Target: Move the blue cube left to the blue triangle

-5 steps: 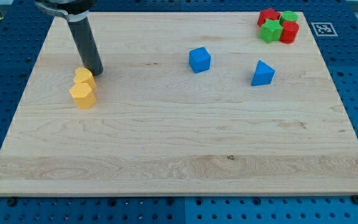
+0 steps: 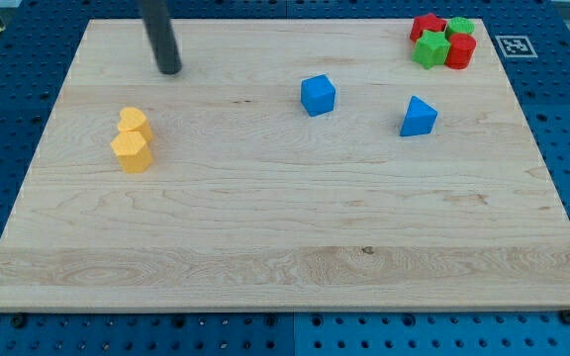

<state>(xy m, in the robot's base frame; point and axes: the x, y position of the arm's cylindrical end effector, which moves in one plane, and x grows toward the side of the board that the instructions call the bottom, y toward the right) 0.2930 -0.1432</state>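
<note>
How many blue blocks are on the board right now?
2. The blue cube sits just above the board's centre; the blue triangle lies to its right, apart from it. Nothing seems hidden.

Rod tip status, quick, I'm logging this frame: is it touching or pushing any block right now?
My tip: touching nothing, pushing nothing; it sits near the view's top, up and right of the yellow blocks, far left of the blue cube.

My tip rests on the wooden worktop near the view's top left, well apart from every block. The blue cube sits left of the blue triangle, apart. Two yellow blocks touch at left; red and green blocks cluster at top right.
</note>
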